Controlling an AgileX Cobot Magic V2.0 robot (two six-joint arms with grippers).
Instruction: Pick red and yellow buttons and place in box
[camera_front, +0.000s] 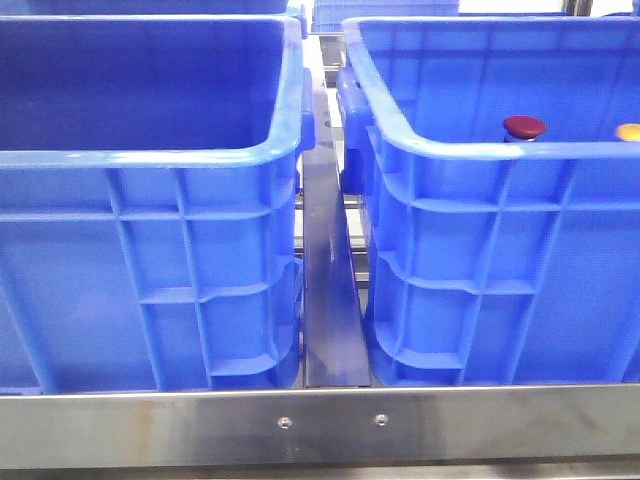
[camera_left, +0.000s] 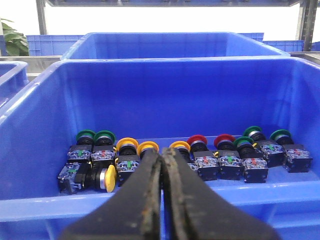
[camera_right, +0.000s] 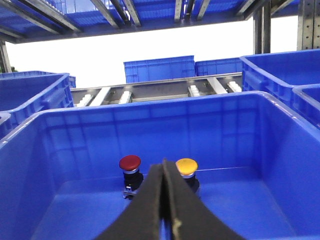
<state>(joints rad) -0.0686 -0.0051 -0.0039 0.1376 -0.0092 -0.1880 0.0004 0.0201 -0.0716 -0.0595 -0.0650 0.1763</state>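
Note:
A dark red button (camera_right: 130, 163) and a yellow-orange button (camera_right: 186, 166) stand upright side by side on the floor of a deep blue crate (camera_right: 235, 130). In the front view their caps, red (camera_front: 524, 126) and yellow (camera_front: 629, 131), peek over the near rim of the right crate (camera_front: 500, 250). My right gripper (camera_right: 163, 162) is shut and empty, above the crate's near side, in line between the two buttons. My left gripper (camera_left: 162, 151) is shut and empty over the near rim of another blue crate (camera_left: 175, 95). Neither gripper shows in the front view.
The crate under my left gripper holds a row of several push buttons: green (camera_left: 95, 136), yellow (camera_left: 127, 144) and red (camera_left: 197, 140), one yellow lying on its side (camera_left: 110, 178). The left crate (camera_front: 150, 250) stands beside the right one with a metal rail (camera_front: 330, 300) between. More blue crates (camera_right: 160, 69) stand behind.

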